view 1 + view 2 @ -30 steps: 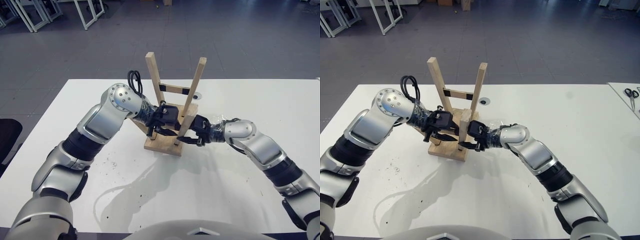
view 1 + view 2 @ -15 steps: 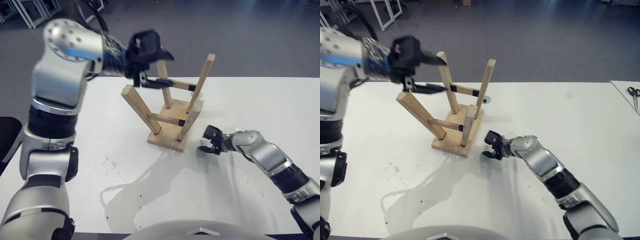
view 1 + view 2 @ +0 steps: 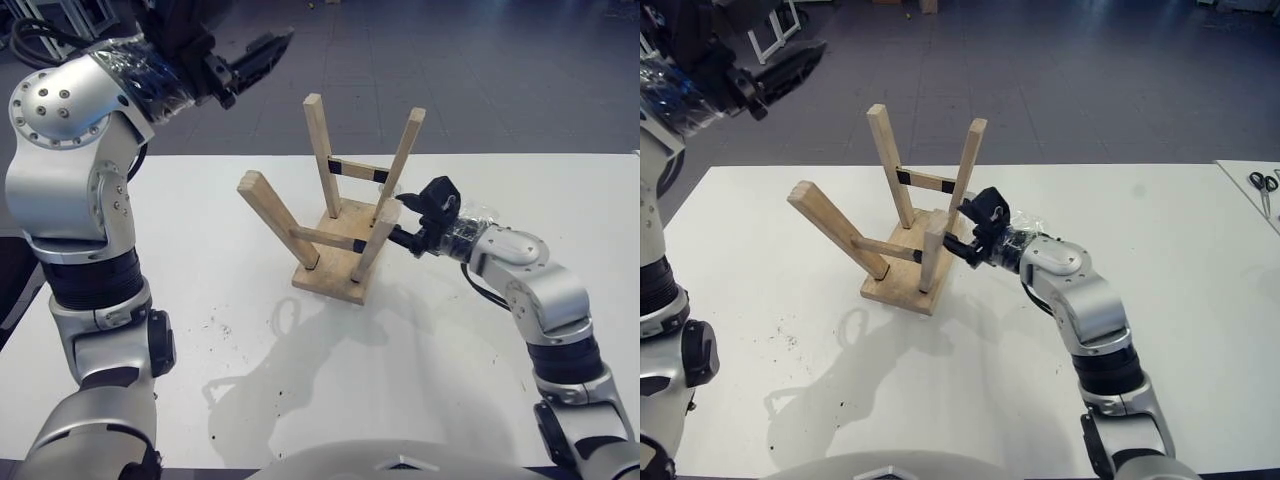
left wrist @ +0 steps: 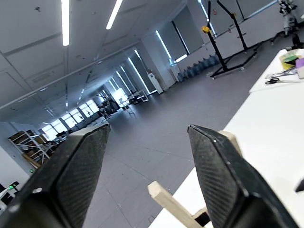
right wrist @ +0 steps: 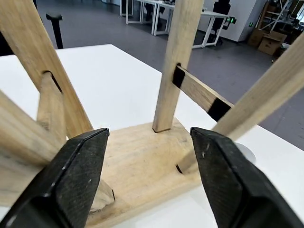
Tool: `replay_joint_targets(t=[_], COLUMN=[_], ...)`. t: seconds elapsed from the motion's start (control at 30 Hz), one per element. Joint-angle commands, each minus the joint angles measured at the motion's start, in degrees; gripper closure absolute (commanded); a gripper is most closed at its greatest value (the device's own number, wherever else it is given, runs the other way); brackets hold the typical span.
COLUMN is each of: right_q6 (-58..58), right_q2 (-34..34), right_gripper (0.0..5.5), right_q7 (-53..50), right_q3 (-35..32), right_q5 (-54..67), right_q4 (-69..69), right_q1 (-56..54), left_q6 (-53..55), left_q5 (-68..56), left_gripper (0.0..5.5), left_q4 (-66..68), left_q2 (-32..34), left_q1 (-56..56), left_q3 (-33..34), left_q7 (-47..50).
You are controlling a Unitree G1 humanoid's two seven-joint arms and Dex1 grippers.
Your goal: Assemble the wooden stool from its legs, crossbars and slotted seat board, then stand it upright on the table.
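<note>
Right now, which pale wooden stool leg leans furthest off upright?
The pale wooden leg on the robot's left, splayed steeply outward from the seat board; the other three stand nearer upright.

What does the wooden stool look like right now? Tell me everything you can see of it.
The stool is pale bare wood and sits upside down, its flat seat board resting on the white table. Four legs point up; one near leg leans far out toward the robot's left. Thin crossbars with black ends join the legs in pairs. The right gripper sits close beside it with open jaws, holding nothing; whether it touches the wood is unclear.
</note>
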Motion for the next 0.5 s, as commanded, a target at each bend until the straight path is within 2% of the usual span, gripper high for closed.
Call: replay_joint_targets(t=[0.03,0.2,0.4,0.5], right_q6=[3.24,5.65,6.04,5.07], right_q2=[3.01,3.34,3.97,2.59], right_gripper=[2.32,2.32,2.32,2.32], right_q7=[2.08,-0.93,-4.91,-6.99], right_q3=[0.12,0.74,-4.43,-4.98], right_q5=[7.85,8.23,9.28,6.27], right_q4=[-9.48,-11.44,-11.35,-9.07], right_q1=[-1.86,-3.01,-6.28,-5.85], left_q6=[-1.69,-4.82,-9.98,6.65], left_q5=[0.85,2.54,5.62,-12.52], left_gripper=[2.45,2.45,2.45,2.45], left_q4=[2.49,6.39,12.37,-0.05], left_q2=[1.14,2.60,3.86,-0.61], left_q1=[-1.19,-2.14,-5.00,-7.05], left_q3=[-0.27,-0.54,-0.38,1.27], left_q7=[2.21,4.60,8.31,4.87])
